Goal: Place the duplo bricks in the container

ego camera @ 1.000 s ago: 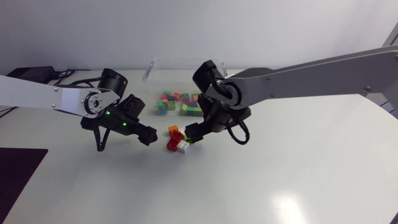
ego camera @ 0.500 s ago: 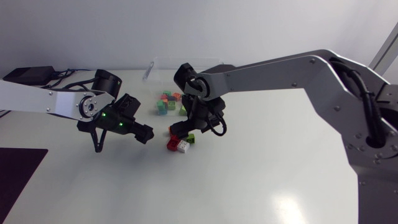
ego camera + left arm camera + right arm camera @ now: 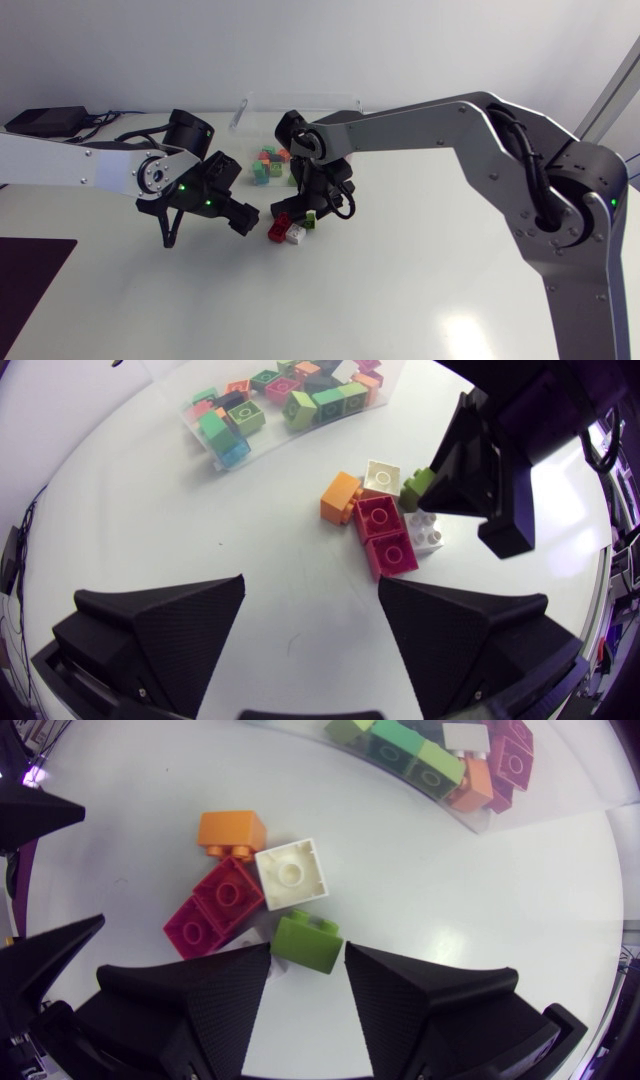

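Note:
A small pile of duplo bricks lies on the white table in front of the clear container (image 3: 300,103): an orange one (image 3: 230,830), a cream one (image 3: 292,872), a dark red one (image 3: 215,907) and a white one (image 3: 428,532). My right gripper (image 3: 308,965) reaches down onto the pile and is shut on a green brick (image 3: 308,942), which still rests by the others. My left gripper (image 3: 310,620) hangs open just left of the pile (image 3: 285,232), holding nothing. Several coloured bricks (image 3: 275,165) lie in the container.
The container stands open side up, a short way behind the pile. My right arm (image 3: 430,115) stretches across the table's back half. A black mat (image 3: 30,275) lies at the front left corner.
My right gripper moved left onto the pile and closed its fingers around the green brick. My left gripper barely moved, staying open.

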Robot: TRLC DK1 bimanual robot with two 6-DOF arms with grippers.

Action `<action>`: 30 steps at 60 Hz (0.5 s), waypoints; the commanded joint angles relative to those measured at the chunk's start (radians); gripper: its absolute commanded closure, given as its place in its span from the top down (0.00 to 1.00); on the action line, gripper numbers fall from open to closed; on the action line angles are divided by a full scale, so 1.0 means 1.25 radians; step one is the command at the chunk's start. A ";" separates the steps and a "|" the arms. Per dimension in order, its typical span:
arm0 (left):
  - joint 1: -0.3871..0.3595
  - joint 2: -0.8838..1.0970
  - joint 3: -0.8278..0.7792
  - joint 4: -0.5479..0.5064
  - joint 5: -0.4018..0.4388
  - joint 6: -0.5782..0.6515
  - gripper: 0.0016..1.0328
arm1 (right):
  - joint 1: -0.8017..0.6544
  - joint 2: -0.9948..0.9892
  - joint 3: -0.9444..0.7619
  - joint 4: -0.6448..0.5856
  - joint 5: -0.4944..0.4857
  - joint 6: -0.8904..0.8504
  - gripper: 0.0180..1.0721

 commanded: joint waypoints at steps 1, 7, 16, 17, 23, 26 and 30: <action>-0.025 0.007 0.003 -0.006 -0.010 -0.012 0.90 | -0.030 -0.003 -0.035 0.002 0.006 0.018 0.42; -0.049 0.027 0.014 -0.006 -0.016 -0.025 0.90 | -0.055 -0.028 -0.058 0.002 0.008 0.013 0.42; -0.088 0.071 0.037 -0.006 -0.018 -0.044 0.90 | -0.088 -0.059 -0.103 0.014 0.007 0.003 0.40; -0.092 0.072 0.038 -0.006 -0.018 -0.047 0.90 | -0.089 -0.062 -0.107 0.015 0.007 0.001 0.40; -0.115 0.094 0.046 0.000 -0.037 -0.056 0.90 | -0.095 -0.081 -0.144 0.028 0.003 -0.002 0.40; -0.129 0.111 0.046 0.010 -0.055 -0.059 0.90 | -0.095 -0.091 -0.160 0.037 0.003 -0.005 0.40; -0.135 0.125 0.039 0.044 -0.072 -0.059 0.90 | -0.095 -0.103 -0.175 0.044 0.003 -0.008 0.40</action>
